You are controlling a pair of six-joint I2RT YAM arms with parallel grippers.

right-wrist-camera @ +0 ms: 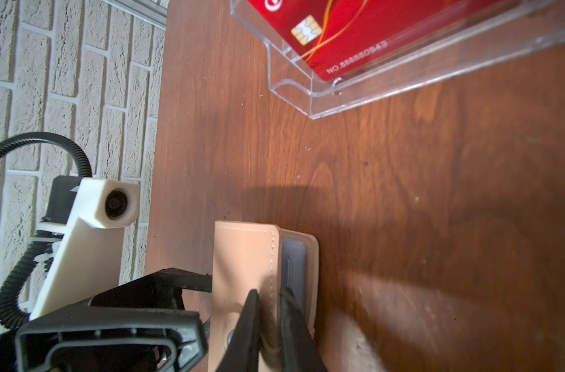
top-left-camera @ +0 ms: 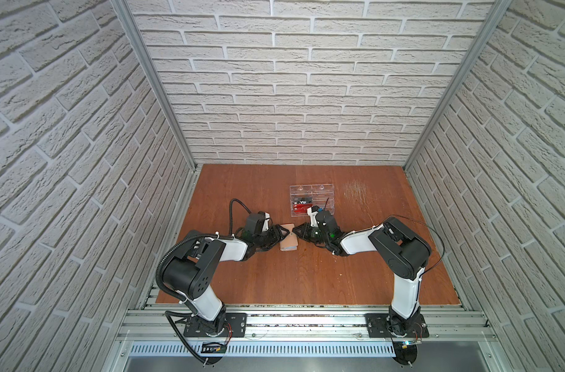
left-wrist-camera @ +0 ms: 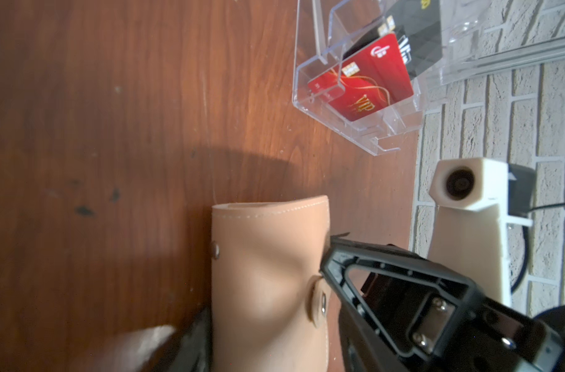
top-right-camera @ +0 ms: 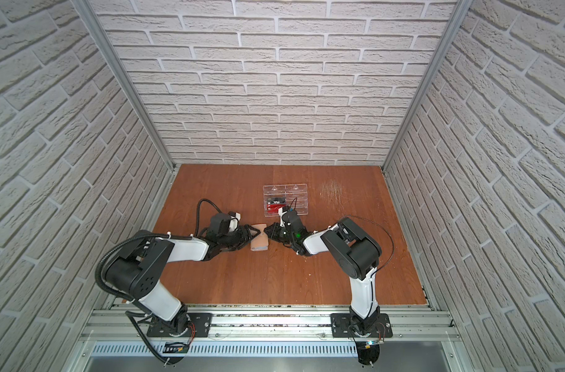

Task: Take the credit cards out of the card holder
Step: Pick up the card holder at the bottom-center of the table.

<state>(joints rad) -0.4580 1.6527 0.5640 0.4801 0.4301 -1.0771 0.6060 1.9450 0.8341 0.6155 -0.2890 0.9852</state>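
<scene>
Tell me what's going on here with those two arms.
Both arms are working on the tan card holder on the wooden table. The right gripper pinches the edge of its front cover, where a bluish sleeve peeks out. The left gripper straddles the holder from the opposite side; whether it grips is unclear. No blue card is out yet. The clear rack behind holds a red card.

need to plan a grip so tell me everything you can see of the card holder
The card holder is a tan leather-look booklet with pale stitching, metal snaps and a tab that looks unfastened; grey-blue plastic sleeves show between its covers. It sits on the wooden table, near the clear rack. The right gripper pinches one cover's edge; the left gripper is at the opposite side, grip unclear.
</scene>
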